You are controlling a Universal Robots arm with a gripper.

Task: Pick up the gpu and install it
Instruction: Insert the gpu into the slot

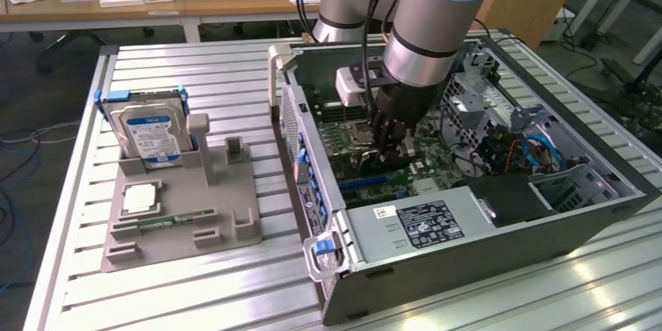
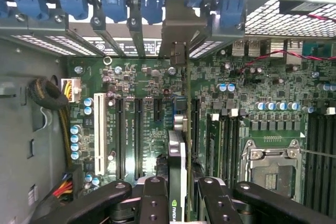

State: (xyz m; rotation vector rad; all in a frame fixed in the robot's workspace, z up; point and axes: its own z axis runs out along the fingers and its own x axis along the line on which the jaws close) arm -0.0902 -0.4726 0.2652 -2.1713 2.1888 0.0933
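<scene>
The pickup looks done: the claw [image 2: 181,192] is closed on the gpu [image 2: 177,150], holding it on edge inside the computer case [image 1: 486,269] over the motherboard [image 2: 273,93] slots, seemingly not yet fully installed.

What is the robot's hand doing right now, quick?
Hand: closed on the gpu, holding it edge-on inside the computer case.

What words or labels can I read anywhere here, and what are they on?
"NVIDIA", beside a green logo and partly cut off: on the gpu.
Too small to read: the hard drive label.
Too small to read: the power supply label.
Blurred: the motherboard slot print.
</scene>
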